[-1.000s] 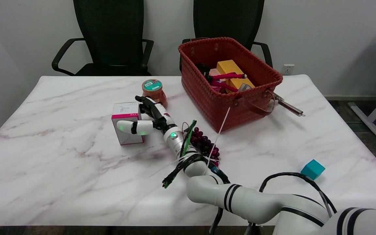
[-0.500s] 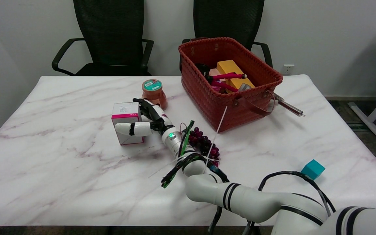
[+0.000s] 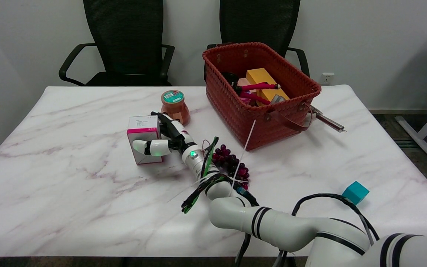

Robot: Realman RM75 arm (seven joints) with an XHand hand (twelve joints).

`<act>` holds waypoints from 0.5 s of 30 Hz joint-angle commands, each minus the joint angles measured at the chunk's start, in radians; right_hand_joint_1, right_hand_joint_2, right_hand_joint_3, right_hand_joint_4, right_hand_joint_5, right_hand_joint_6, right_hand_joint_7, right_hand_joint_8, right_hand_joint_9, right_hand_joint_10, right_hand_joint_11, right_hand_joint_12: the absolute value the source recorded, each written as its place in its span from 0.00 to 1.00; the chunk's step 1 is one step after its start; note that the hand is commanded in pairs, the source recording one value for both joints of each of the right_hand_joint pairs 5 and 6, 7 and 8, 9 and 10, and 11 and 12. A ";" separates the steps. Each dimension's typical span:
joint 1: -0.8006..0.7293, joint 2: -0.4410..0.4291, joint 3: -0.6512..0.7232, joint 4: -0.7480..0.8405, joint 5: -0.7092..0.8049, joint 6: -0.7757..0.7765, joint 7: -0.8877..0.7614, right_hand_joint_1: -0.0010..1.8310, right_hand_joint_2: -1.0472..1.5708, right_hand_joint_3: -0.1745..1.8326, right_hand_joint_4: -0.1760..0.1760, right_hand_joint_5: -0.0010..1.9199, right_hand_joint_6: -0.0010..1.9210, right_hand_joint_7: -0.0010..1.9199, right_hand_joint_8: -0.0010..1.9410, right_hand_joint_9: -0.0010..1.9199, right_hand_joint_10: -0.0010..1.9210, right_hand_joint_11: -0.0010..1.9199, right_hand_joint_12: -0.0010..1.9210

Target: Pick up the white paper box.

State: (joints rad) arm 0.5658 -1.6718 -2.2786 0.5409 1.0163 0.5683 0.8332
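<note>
Behind the white paper box (image 3: 144, 142) — an orange jar (image 3: 175, 105), close.

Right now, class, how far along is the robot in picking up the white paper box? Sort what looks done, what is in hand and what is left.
Done: the right hand has reached the white paper box with the pink band on the marble table. In hand: its thumb lies across the box's front face and its other fingers sit against the right side, closing on it. Left: lifting; the box sits on the table.

Print on the white paper box (image 3: 144, 129) is too small to read.
</note>
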 commanded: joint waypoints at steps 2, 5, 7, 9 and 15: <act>0.006 -0.007 -0.001 -0.009 0.000 -0.010 0.030 0.65 0.62 0.38 0.50 0.11 0.11 0.38 0.38 0.32 0.32 0.09 0.09; 0.005 -0.007 -0.004 -0.009 0.000 -0.010 0.049 0.65 0.64 0.36 0.50 0.11 0.11 0.40 0.39 0.34 0.34 0.13 0.13; 0.003 -0.007 -0.002 -0.005 0.000 -0.010 0.049 0.66 0.65 0.35 0.50 0.14 0.14 0.41 0.41 0.37 0.37 0.16 0.16; 0.001 -0.007 0.001 0.001 0.000 -0.007 0.049 0.66 0.67 0.35 0.50 0.18 0.18 0.44 0.43 0.40 0.40 0.22 0.22; -0.001 -0.005 0.001 0.002 0.000 0.000 0.069 0.67 0.69 0.36 0.50 0.22 0.22 0.48 0.47 0.45 0.45 0.36 0.36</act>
State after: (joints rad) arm 0.5687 -1.6765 -2.2790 0.5360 1.0163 0.5616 0.8623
